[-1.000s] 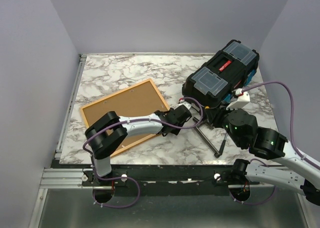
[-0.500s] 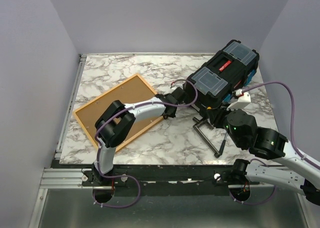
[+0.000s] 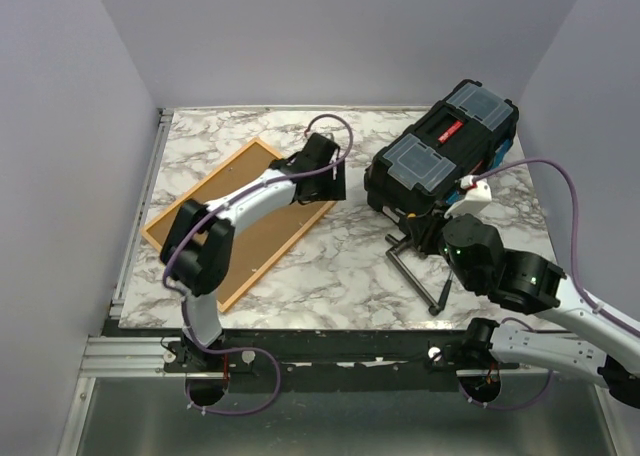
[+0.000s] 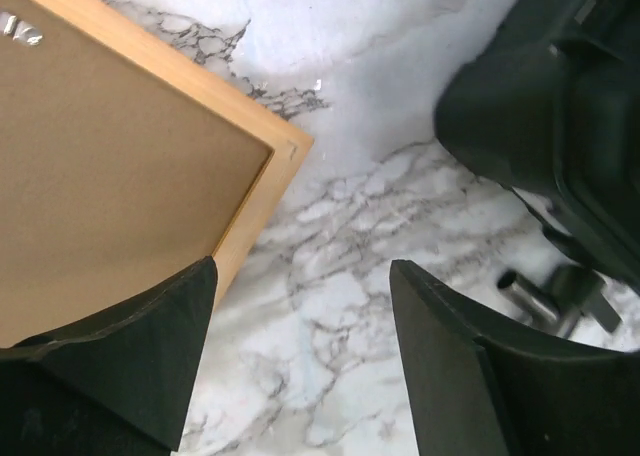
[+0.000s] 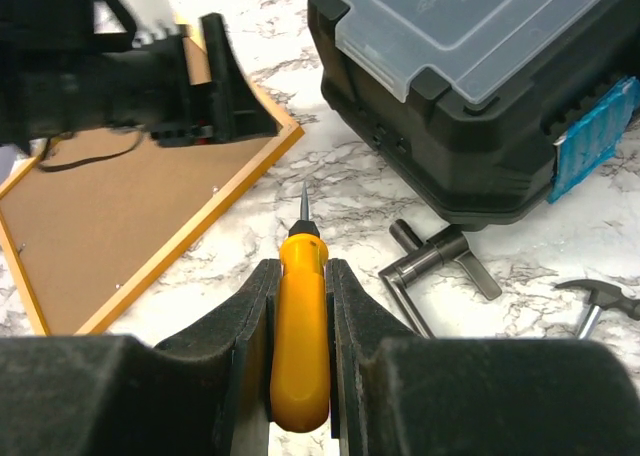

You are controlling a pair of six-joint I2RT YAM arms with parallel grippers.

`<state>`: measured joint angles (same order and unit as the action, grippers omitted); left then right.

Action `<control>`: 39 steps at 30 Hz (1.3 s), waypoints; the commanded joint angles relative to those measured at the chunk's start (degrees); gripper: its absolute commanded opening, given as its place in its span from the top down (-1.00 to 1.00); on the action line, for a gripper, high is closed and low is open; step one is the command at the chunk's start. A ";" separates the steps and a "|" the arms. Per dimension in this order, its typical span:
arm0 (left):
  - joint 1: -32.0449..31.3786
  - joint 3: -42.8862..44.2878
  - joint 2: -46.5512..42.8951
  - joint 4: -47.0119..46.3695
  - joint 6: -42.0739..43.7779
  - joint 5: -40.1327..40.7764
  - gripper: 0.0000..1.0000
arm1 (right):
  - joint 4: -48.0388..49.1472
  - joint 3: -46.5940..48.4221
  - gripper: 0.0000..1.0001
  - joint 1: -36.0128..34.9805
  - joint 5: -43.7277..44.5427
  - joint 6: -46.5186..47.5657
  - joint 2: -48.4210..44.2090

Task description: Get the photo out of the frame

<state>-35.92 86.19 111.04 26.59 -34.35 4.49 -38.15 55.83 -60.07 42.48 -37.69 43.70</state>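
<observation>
Nearest the arms, the right gripper (image 5: 300, 272) is clamped on a yellow-handled pointed tool (image 5: 302, 356), its tip aimed away over the marble table (image 3: 350, 276). Just beyond lie a metal clamp (image 5: 432, 259) and a hammer head (image 5: 598, 297), in front of a black toolbox (image 3: 440, 151) at the far right. To the left, the frame (image 4: 252, 214) lies face down with the photo (image 4: 110, 176) inside it, only brown backing showing. The left gripper (image 4: 300, 276) hangs over the frame's far right corner, jaws apart and holding nothing, one finger above the backing, the other above bare marble. The toolbox has clear lid compartments, a blue side patch and a red label too small to read.
</observation>
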 commanded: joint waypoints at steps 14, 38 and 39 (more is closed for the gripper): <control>3.89 -43.57 -34.04 -6.09 0.20 -1.45 -0.49 | 10.78 -1.38 0.99 -0.19 -7.41 1.77 9.60; -4.22 -40.39 -22.57 -12.74 -5.19 -6.67 -0.13 | 10.91 -3.01 0.99 -0.20 -8.11 0.87 8.02; -4.63 -41.01 -22.56 -14.54 -7.14 -9.07 -0.12 | 10.91 -3.12 0.99 -0.16 -8.19 0.79 7.98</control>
<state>-38.50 46.52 86.06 18.98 -34.28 8.80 -28.29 53.28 -60.05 34.81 -36.58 52.10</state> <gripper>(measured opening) 0.576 0.246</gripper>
